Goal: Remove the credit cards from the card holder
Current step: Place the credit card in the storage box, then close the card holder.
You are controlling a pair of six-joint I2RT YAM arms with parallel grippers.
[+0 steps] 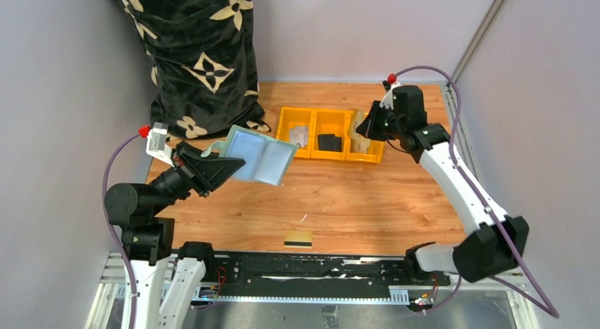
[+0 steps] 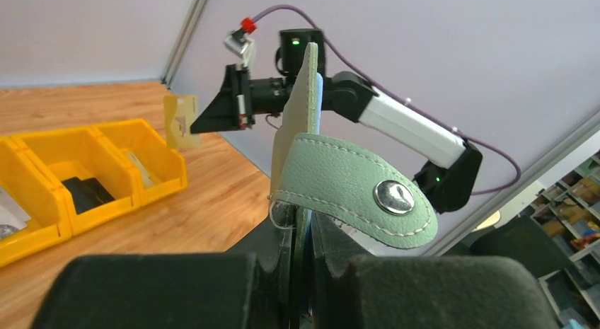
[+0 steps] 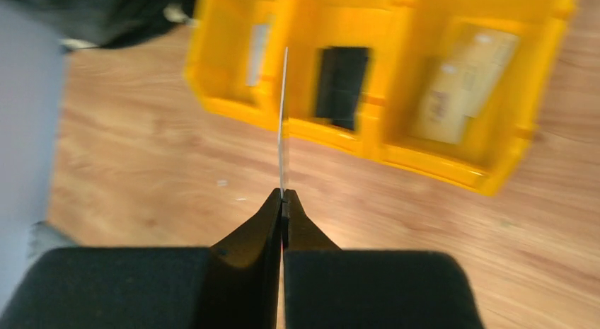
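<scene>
Above table (image 1: 368, 201), left jaws grip card holder (image 1: 258, 156), right jaws pinch card (image 2: 182, 122)

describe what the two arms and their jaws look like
The left arm and right arm have white links between chunky black joints. A purple cable with a red connector loops to each wrist. The jaws are matte black wedges tapering to thin tips. Green lights glow on the right arm.

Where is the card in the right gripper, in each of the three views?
Top external: card right of centre, at the right end of the yellow bin.
Left wrist: card upper left, flat face showing.
Right wrist: card centre, edge-on, a thin line.
Shared landmark: the yellow bin.
</scene>
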